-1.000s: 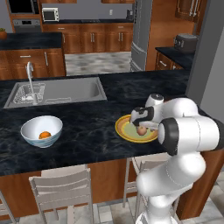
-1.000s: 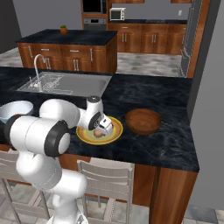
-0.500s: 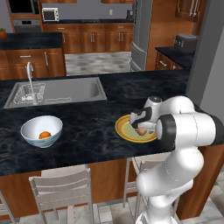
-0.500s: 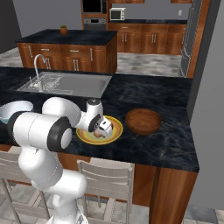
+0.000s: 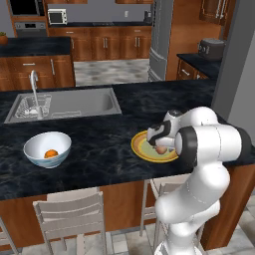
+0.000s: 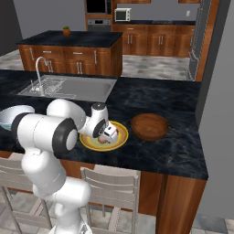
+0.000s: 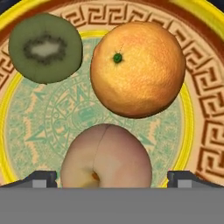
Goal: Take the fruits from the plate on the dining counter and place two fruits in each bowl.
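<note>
Over the plate (image 7: 205, 109) — tool (image 7: 111, 177) lowered since a second ago.
Jaws spread, reddish-tan fruit (image 7: 105, 157) straddled, not yet gripped — second pick begun.

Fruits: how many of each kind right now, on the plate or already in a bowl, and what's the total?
Kiwi on the plate: 1
Orange on the plate: 1
Peach on the plate, between the open gripper fingertips: 1
Orange fruit, kind unclear, in the white bowl: 1
Wooden bowl: 0 visible
Total: 4
</note>
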Motion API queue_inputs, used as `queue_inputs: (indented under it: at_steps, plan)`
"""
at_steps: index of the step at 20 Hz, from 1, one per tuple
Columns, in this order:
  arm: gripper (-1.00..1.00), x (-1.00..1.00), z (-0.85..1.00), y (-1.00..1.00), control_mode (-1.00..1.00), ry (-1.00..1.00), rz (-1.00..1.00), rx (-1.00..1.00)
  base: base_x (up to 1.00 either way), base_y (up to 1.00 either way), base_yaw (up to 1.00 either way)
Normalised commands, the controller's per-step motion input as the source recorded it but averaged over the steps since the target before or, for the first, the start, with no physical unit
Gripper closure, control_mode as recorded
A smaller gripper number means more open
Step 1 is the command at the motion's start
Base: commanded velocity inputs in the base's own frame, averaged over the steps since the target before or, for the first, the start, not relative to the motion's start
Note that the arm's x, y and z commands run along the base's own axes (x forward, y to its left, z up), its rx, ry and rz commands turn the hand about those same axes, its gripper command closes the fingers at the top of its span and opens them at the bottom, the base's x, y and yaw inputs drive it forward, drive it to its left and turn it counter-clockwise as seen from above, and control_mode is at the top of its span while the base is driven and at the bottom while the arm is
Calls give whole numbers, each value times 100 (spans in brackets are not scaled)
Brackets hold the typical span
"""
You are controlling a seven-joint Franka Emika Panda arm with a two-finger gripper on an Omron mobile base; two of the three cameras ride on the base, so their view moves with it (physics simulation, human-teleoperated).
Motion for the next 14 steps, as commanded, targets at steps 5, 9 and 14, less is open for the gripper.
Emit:
queue_inputs:
  at_steps: [5,9,14]
  plan:
    - [100,1,-6,2,-100,0,0,0,0,0,0]
    - [100,0,0,1,-100,0,0,0,0,0,0]
    - [100,-20,27,14,-100,-2,0,7,0,0,0]
